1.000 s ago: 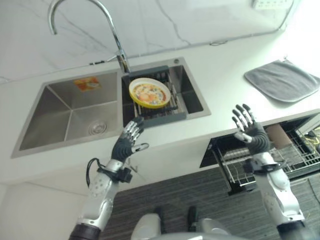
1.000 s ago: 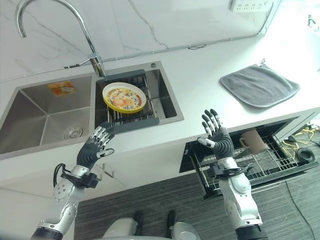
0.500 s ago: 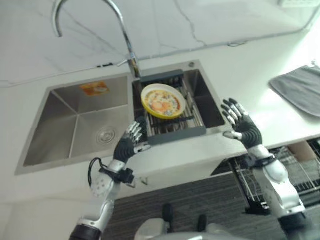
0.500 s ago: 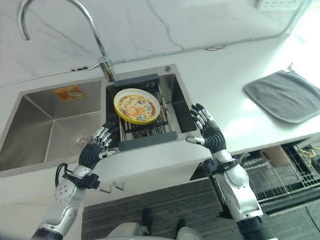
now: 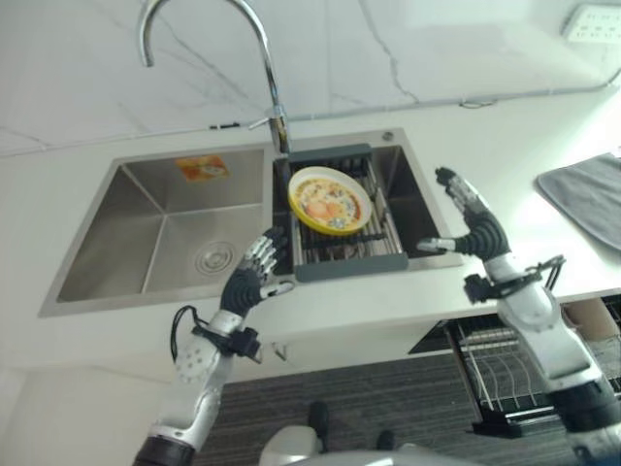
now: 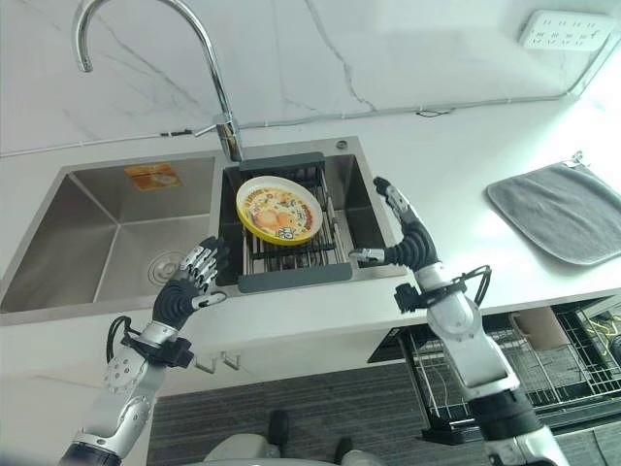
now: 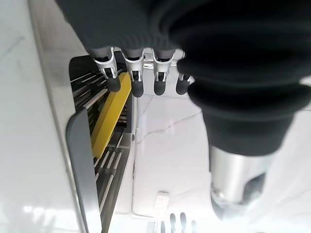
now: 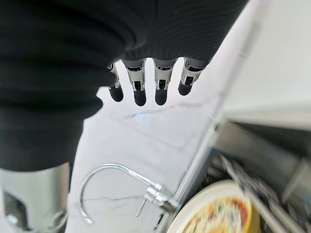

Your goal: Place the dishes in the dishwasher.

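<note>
— What's changed for us?
— Our right hand [image 6: 408, 243] has swung over from the dishwasher rack [image 6: 505, 364] to the sink [image 6: 107, 228], fingers spread, empty. Left hand [image 6: 184, 288] relaxed, empty too.
— And the plate [image 6: 279, 209]?
— Untouched on the drying rack [image 6: 291, 254]; we're lining up to grasp.

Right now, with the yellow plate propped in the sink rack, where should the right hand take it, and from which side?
Probably by the raised upper rim of the yellow plate, from the right. It leans tilted on the dark rack, so that edge is free, and the open right hand is beside it.
</note>
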